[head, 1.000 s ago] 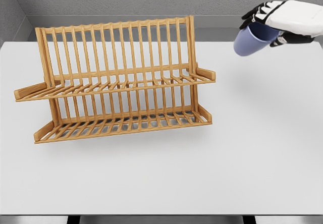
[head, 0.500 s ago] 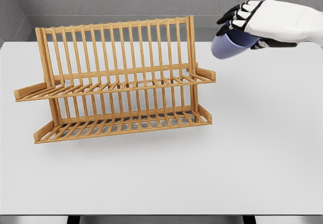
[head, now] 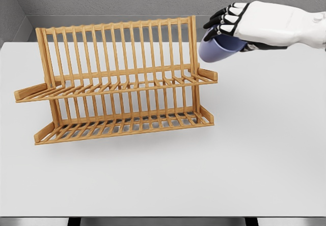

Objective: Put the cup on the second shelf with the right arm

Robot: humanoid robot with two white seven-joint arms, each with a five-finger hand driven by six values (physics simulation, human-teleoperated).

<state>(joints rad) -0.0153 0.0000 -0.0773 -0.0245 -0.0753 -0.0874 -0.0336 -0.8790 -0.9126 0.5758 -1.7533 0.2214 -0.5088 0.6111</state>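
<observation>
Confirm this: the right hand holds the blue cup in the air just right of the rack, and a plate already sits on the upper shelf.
Not quite. The head view shows the right hand holding the cup beside the rack, but the upper shelf holds nothing; there is no plate.

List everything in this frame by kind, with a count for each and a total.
Wooden dish rack: 1
Blue cup: 1, held in the right hand
White table: 1
Robot hand in view: 1
Total: 4
</observation>
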